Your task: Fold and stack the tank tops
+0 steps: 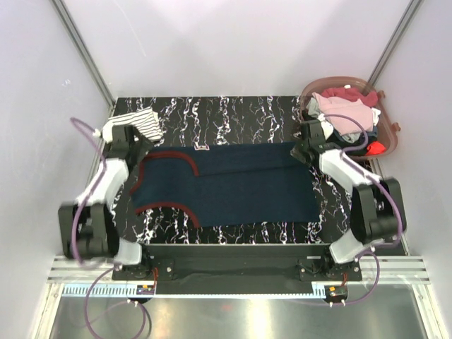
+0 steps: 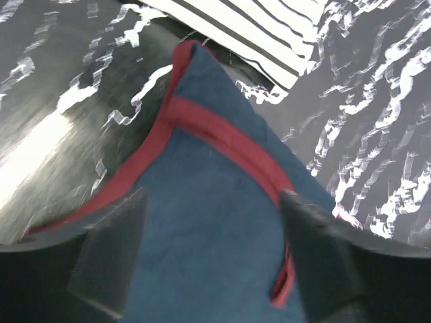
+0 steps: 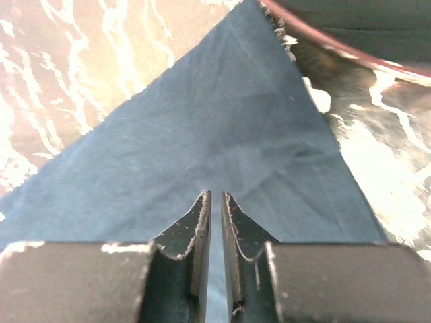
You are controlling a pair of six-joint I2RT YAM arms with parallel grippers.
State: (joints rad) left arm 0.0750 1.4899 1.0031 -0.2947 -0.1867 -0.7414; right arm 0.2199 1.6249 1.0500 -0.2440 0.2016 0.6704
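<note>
Pincers: my left pincer, fingers spread wide, straddles a red-trimmed shoulder strap of the navy tank top. That top lies flat across the marbled black table with its neck toward my left. My right pincer, fingers nearly together, is above the top's far right hem corner. Just beyond the strap, the striped tank top lies folded at the far left corner. A basket of clothes stands far right.
</note>
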